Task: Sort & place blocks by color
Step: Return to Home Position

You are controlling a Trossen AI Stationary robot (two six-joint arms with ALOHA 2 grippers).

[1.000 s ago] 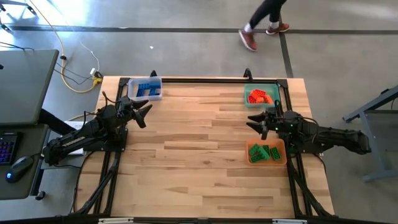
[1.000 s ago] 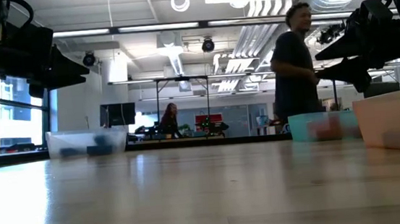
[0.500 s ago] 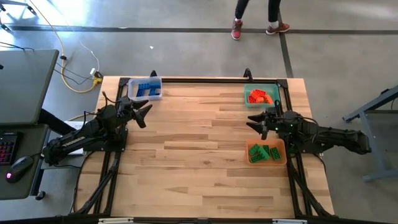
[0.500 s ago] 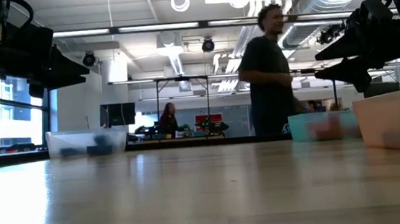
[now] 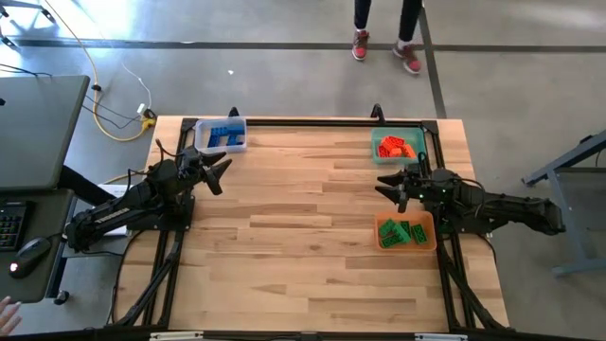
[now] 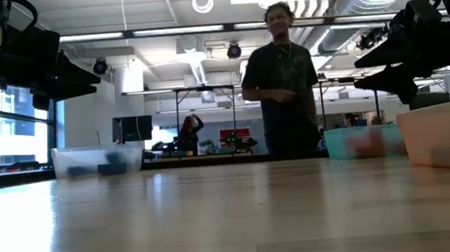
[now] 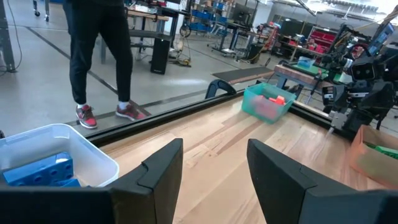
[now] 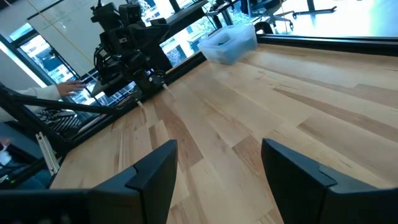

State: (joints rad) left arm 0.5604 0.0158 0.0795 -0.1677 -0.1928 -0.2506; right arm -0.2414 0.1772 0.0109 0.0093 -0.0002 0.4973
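The blocks lie sorted in three bins. Blue blocks [image 5: 223,137] sit in the clear bin [image 5: 239,123] at the table's far left corner, also seen as blue blocks [image 7: 40,169]. Red blocks [image 5: 393,147] fill the teal bin [image 5: 419,134] at the far right. Green blocks [image 5: 401,230] lie in the orange bin [image 5: 431,242] at the right edge. My left gripper [image 5: 220,170] hovers open above the table's left side, near the clear bin. My right gripper [image 5: 390,185] hovers open between the teal and orange bins. Neither gripper holds anything.
The wooden tabletop [image 5: 303,227] stretches bare between the two arms. A person [image 6: 280,80] stands beyond the far edge, with feet [image 5: 383,52] on the floor. A desk with keyboard and mouse [image 5: 24,251] stands left of the table.
Both arms have kept still. The person beyond the far edge has walked toward the left and turned to face the table.
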